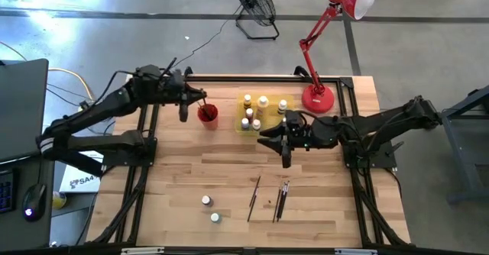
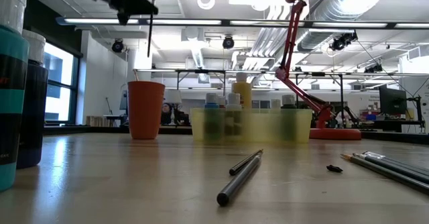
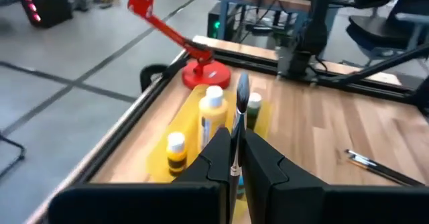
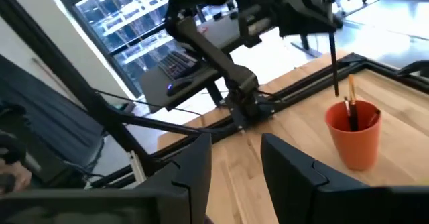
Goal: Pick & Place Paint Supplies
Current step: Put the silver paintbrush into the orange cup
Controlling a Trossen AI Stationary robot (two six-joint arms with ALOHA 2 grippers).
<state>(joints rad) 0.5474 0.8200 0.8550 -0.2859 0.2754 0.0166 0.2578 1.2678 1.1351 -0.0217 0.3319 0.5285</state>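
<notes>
From above: left claw clamped on a paintbrush just over the red cup, poised to drop it in; bottles gathered in the yellow tray. Right wrist view: right claw parted, empty, idling above the bench. Low view: more paintbrushes flat on the bench, awaiting pickup.

A robotics lab: exposed ceiling ducts, concrete floor, more framed workbenches behind.

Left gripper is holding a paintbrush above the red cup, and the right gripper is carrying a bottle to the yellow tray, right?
Not quite. The left gripper does hold a paintbrush above the red cup, but the right gripper is open and empty, as the right wrist view shows. It hovers beside the yellow tray.
</notes>
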